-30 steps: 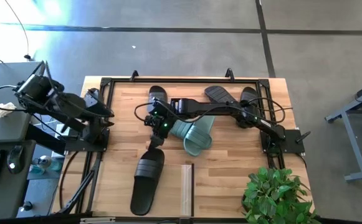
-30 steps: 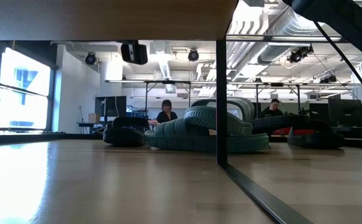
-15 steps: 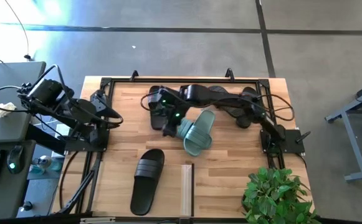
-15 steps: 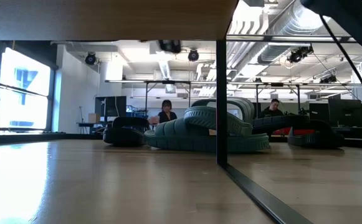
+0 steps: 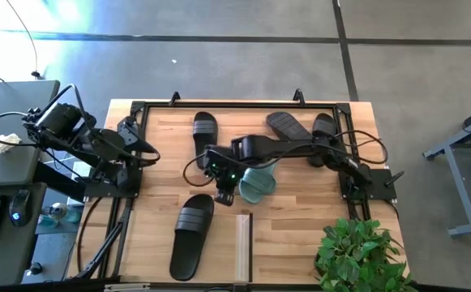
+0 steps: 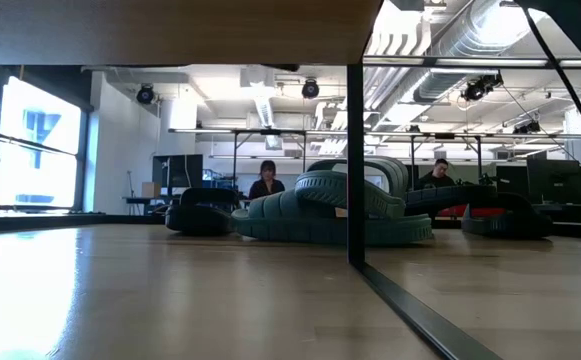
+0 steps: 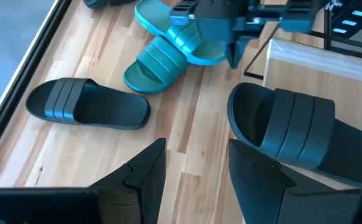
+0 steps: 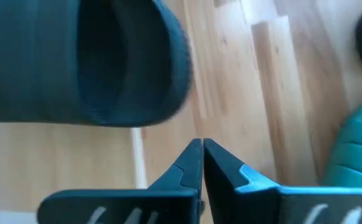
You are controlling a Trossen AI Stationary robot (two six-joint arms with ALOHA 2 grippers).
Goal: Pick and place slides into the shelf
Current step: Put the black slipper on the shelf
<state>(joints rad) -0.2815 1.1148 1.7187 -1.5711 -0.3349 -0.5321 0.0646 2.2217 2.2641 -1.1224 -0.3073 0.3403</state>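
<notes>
Slides: the black slide nearest the shelf point(image 5: 191, 236) lies flat on the tabletop point(image 5: 300, 235) beside a pale strip point(image 5: 243, 243), free of any grip. Half a second ago the right gripper point(image 5: 225, 195) was farther back, over the sage-green pair point(image 5: 256, 180), with its fingers apart; a second ago it stood at this slide's toe end. It now sits just off that toe end with its fingers pressed together on nothing, as the right wrist view confirms: closed fingertips point(image 8: 200, 155) above bare wood, the slide's strap point(image 8: 106, 62) ahead of them. A second black slide point(image 5: 205, 128) lies at the table's rear, and two more point(image 5: 300, 126) lie at the rear right under the right arm's cabling. The left gripper point(image 7: 193, 168) waits at the table's left edge, fingers part-open and empty; it has not moved. Judged from this, the closure has caught no slide, so the placement step remains incomplete, and the near slide probably still needs nudging or regrasping toward the shelf point(image 6: 170, 30).
</notes>
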